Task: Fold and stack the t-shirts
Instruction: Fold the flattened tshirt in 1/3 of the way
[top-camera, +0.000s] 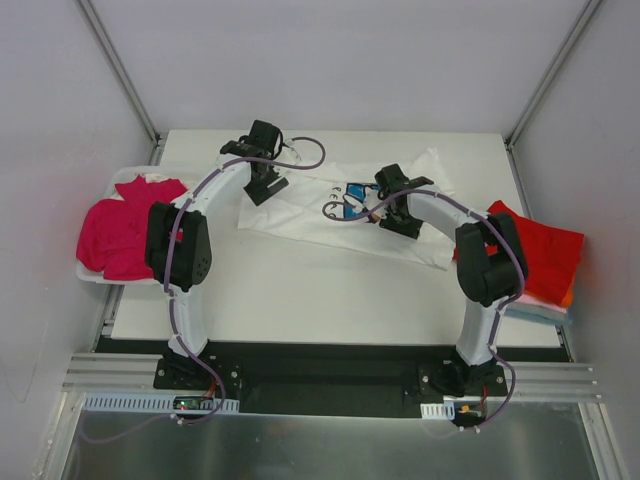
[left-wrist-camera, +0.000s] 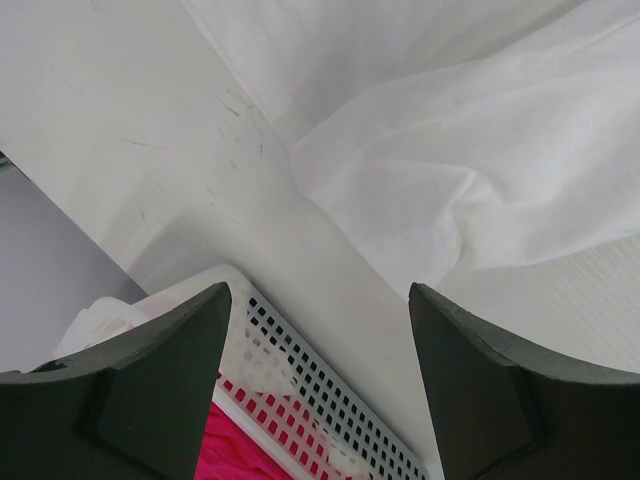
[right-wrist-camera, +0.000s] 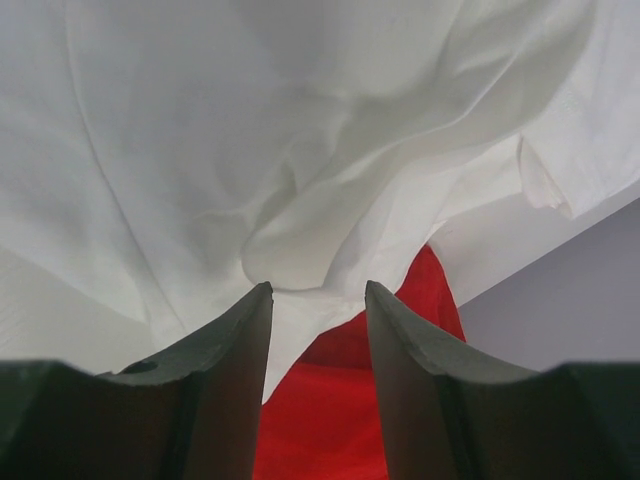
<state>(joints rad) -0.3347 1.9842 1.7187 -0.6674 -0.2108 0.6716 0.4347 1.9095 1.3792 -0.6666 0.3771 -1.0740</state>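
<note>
Lying rumpled far back on the table (top-camera: 300, 300) is the white t-shirt (top-camera: 308, 212). The left fingers (left-wrist-camera: 150, 385) gape wide over its edge — the right fingers (right-wrist-camera: 215, 385) stand narrowly parted at a raised fold.

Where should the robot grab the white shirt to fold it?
By the puffed-up fold near the white shirt's right end, from above, with the right fingers one on each side. That ridge stands up from the cloth, so it can be pinched. The flat parts lie too smooth to catch.
</note>
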